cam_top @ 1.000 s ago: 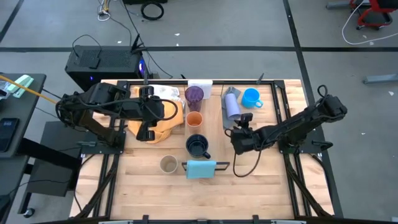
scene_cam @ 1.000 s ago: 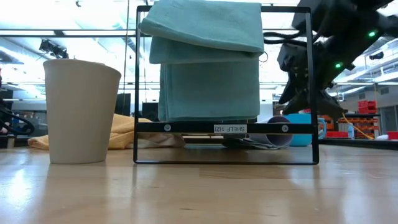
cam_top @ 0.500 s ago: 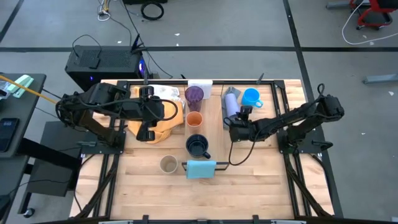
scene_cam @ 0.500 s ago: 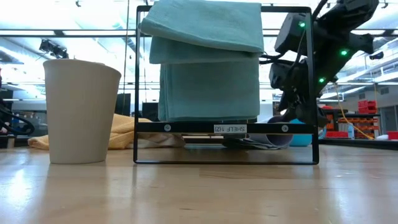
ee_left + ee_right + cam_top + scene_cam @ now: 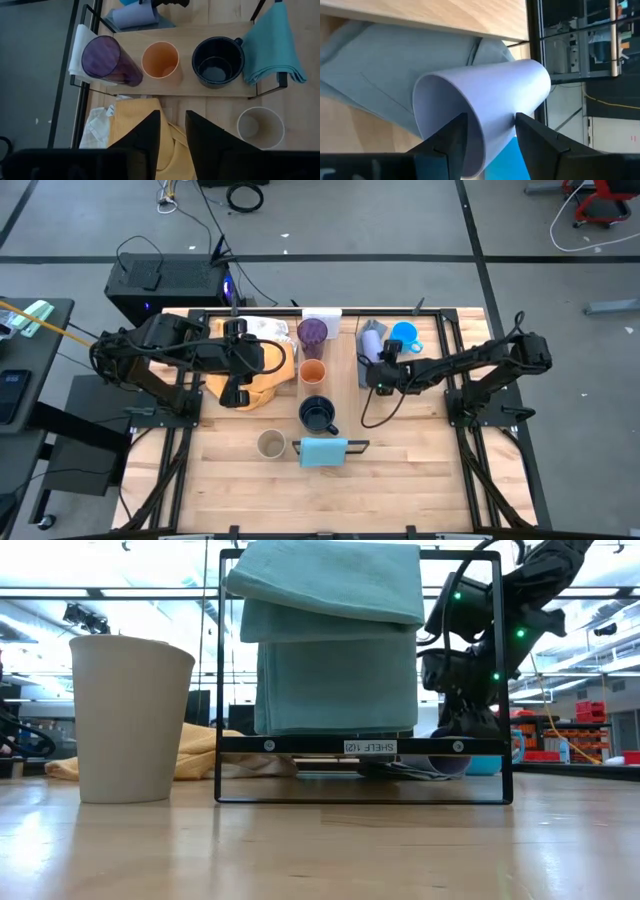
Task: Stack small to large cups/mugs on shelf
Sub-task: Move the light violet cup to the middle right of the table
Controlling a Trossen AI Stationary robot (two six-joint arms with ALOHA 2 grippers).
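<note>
On the black frame's lower bar in the low view, a small white label [image 5: 364,747] reads "SHELF 102"; no other writing is legible. A teal cloth [image 5: 333,635] is draped over that frame, at the 6 o'clock end of the shelf [image 5: 335,385].

The shelf, a narrow pale plank, runs with its long axis from 12 to 6 o'clock down the middle of the table [image 5: 420,470]. 3 cups stand upright on it, mouths up: the purple tumbler [image 5: 313,332] nearest 12 o'clock, the orange cup [image 5: 313,372] next, then the navy mug [image 5: 317,413], its handle pointing toward 4 o'clock. The beige cup [image 5: 270,443] stands upright on the table at 7 o'clock of the navy mug, off the shelf.

The lavender cup [image 5: 371,347] lies on its side on a grey cloth [image 5: 380,100] at 3 o'clock of the shelf, its long axis roughly 12 to 6 o'clock, with the open mouth facing the right gripper [image 5: 377,376]. That gripper sits at the cup's mouth, its 2 fingers [image 5: 447,145] spread apart on either side of the rim, not clamped. The bright blue mug [image 5: 405,336] stands just beside the lavender cup at its 2 o'clock.

The left gripper [image 5: 237,390] hangs above the yellow cloth [image 5: 268,380] at 9 o'clock of the shelf, fingers slightly parted and holding nothing.
</note>
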